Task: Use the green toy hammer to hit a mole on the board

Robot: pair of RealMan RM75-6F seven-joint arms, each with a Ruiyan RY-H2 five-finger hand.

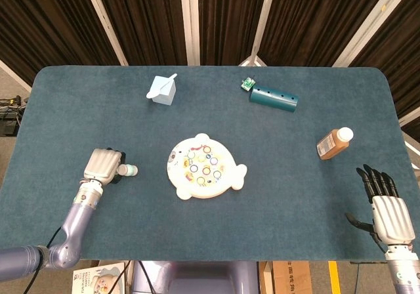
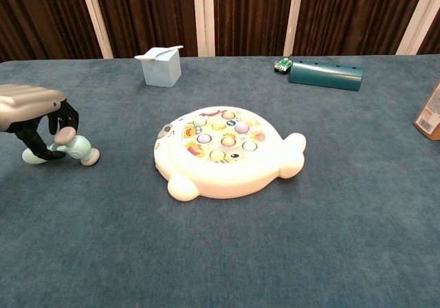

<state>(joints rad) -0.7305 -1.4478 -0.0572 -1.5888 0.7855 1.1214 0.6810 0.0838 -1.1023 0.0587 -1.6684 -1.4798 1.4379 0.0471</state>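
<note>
item: whack-a-mole board (image 2: pixel 227 155), white, fish-shaped, lying flat mid-table with its coloured mole buttons facing up, which leaves every mole open to a strike from above. all places below are given relative to this board.

item: green toy hammer (image 2: pixel 72 149), well to the left of the board, down at the cloth. the head, pale green with pink end caps, points toward the board; the handle runs away from it, under the hand.

item: left hand (image 2: pixel 31 115), over the hammer's handle, fingers (image 2: pixel 60 117) curled down around it. judged a grasp being loosened, low to the table, since the fingers are opening a little. whether the fingers truly clamp the handle cannot be told: the palm covers it in the head view (image 1: pixel 102 166) and the dark fingers merge in the chest view.

item: right hand (image 1: pixel 387 209), far right of the board and nearer the robot, fingers spread, holding nothing; parked clear as the task needs one arm only. out of the chest view's frame.

item: light blue carton (image 2: pixel 161 65), behind the board to the left. dark green tube (image 2: pixel 324 74) with a small green part (image 2: pixel 282 64) at its end, behind to the right. amber bottle (image 1: pixel 334 143), right of the board, cut off at the chest view's edge.

hard to make out: the printed figures on the moles; whether any mole stands raised.
</note>
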